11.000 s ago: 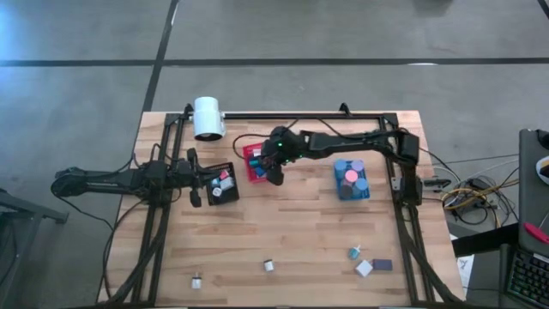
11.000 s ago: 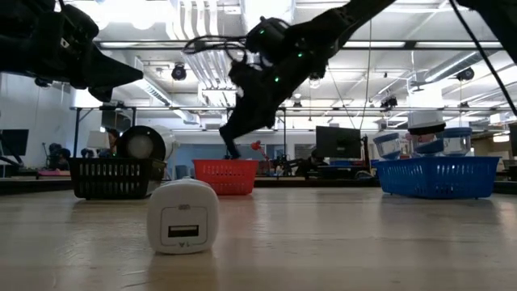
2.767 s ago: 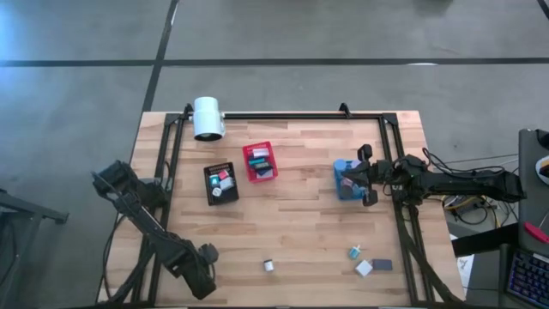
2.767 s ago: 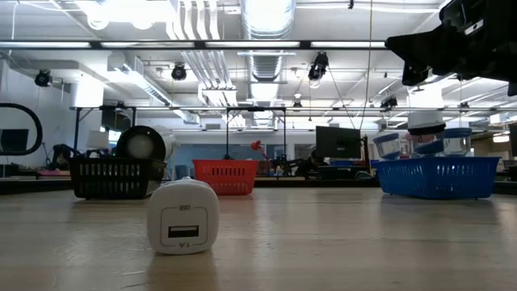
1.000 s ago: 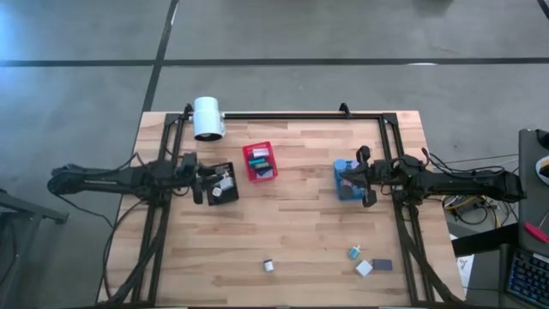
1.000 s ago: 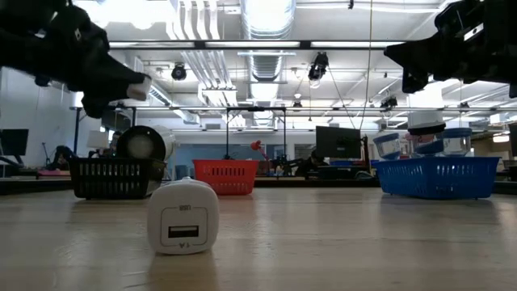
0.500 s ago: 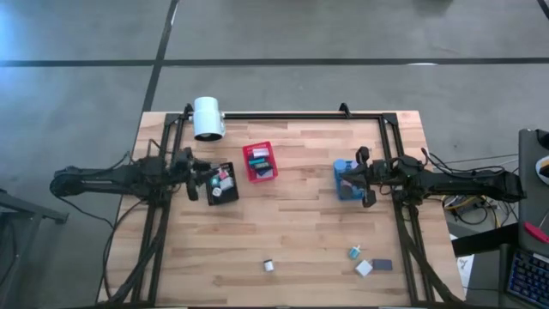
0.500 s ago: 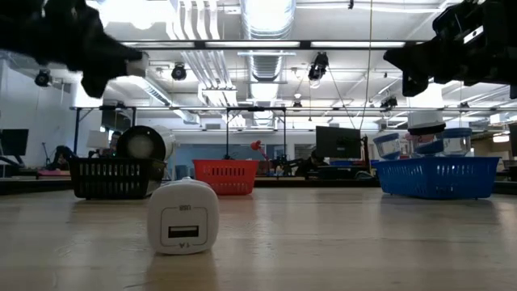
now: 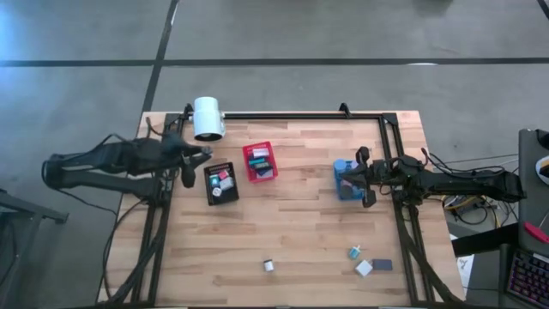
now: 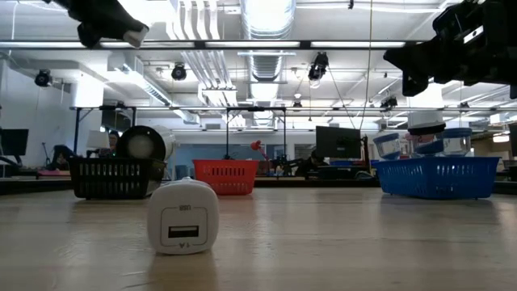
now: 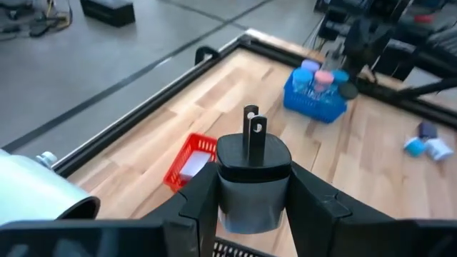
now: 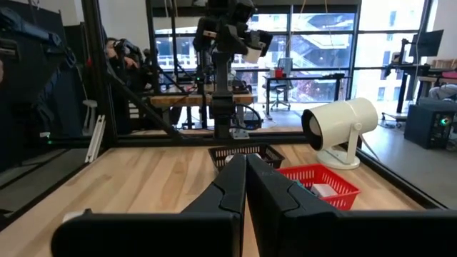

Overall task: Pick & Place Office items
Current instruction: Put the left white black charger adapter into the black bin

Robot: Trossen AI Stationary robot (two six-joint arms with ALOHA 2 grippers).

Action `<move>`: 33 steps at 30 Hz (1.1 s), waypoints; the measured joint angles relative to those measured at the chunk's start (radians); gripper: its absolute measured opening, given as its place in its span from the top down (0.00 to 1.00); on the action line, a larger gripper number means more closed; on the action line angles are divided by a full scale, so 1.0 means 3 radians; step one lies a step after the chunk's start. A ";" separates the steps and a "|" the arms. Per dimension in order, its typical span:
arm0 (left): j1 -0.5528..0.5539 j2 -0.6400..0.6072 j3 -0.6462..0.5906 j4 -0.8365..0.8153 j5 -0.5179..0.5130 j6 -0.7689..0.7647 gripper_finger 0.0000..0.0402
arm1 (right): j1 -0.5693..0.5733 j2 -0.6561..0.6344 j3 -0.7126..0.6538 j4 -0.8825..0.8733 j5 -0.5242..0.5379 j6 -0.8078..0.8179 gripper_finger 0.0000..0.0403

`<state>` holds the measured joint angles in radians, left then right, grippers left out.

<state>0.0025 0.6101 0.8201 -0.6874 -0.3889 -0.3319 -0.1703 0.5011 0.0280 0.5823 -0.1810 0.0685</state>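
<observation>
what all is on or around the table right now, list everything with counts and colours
black bin: one, left of centre, small items inside
red bin: one, beside the black bin, items inside
blue bin: one, right side, round blue and pink pieces inside
white cylinder: one, far left corner
loose office items: three, white, teal and dark, near right edge
white charger: one, near edge, closest in the low view
plug adapter: one, pale, held in left gripper
right gripper: shut, empty, by the blue bin

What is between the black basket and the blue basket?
The red basket sits between the black basket and the blue basket; past it, only bare wooden table. The high view shows this.
</observation>
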 joint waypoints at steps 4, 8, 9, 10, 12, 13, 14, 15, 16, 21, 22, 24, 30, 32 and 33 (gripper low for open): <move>0.0000 0.0227 0.0138 -0.0109 0.0002 -0.0001 0.68 | -0.0001 0.0000 0.0000 0.0000 0.0000 0.0000 0.98; 0.0000 0.0367 0.0213 -0.0233 0.0025 -0.0006 0.68 | 0.0000 0.0000 0.0000 0.0000 0.0000 -0.0001 0.98; 0.0000 0.0390 0.0223 -0.0251 0.0038 -0.0025 0.68 | 0.0000 0.0000 0.0000 -0.0001 0.0000 -0.0001 0.98; 0.0000 0.0408 0.0229 -0.0275 0.0064 -0.0048 0.68 | 0.0000 0.0000 0.0000 -0.0001 0.0000 -0.0001 0.98; 0.0000 0.0432 0.0237 -0.0336 0.0134 -0.0085 0.68 | 0.0000 0.0000 0.0000 -0.0003 0.0000 0.0001 0.98; 0.0000 0.0445 0.0241 -0.0385 0.0163 -0.0116 0.68 | 0.0000 0.0000 0.0000 -0.0004 0.0000 0.0005 0.98; 0.0000 0.0460 0.0241 -0.0445 0.0179 -0.0160 0.68 | 0.0000 0.0000 0.0000 -0.0004 -0.0001 0.0009 0.98; 0.0000 0.0475 0.0239 -0.0522 0.0192 -0.0220 0.68 | 0.0000 0.0000 0.0000 -0.0004 -0.0001 0.0010 0.98; 0.0000 0.0495 0.0227 -0.0600 0.0210 -0.0286 0.68 | 0.0000 0.0000 0.0000 -0.0004 -0.0001 0.0010 0.98; -0.0003 0.0633 0.0094 -0.0850 0.0378 -0.0556 0.68 | 0.0000 0.0000 0.0000 -0.0005 0.0000 -0.0003 0.98; -0.0003 0.0665 0.0060 -0.0866 0.0401 -0.0584 0.68 | 0.0000 -0.0001 0.0000 -0.0005 0.0000 -0.0003 0.98; -0.0003 0.0737 -0.0021 -0.0867 0.0447 -0.0608 0.68 | 0.0000 -0.0001 0.0000 -0.0005 0.0018 -0.0004 0.98; -0.0002 0.1045 -0.0283 -0.0782 0.0492 -0.0685 0.68 | 0.0000 -0.0001 -0.0001 -0.0005 0.0163 -0.0014 0.98; -0.0001 0.1181 -0.0364 -0.0652 0.0493 -0.0692 0.68 | -0.0001 -0.0001 -0.0001 -0.0005 0.0167 0.0000 0.98; -0.0001 0.1254 -0.0390 -0.0601 0.0497 -0.0692 0.68 | 0.0000 -0.0001 -0.0001 -0.0005 0.0167 0.0001 0.98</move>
<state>0.0021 0.9864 0.7031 -0.8677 -0.2398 -0.5396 -0.1704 0.5007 0.0277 0.5808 -0.1310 0.0688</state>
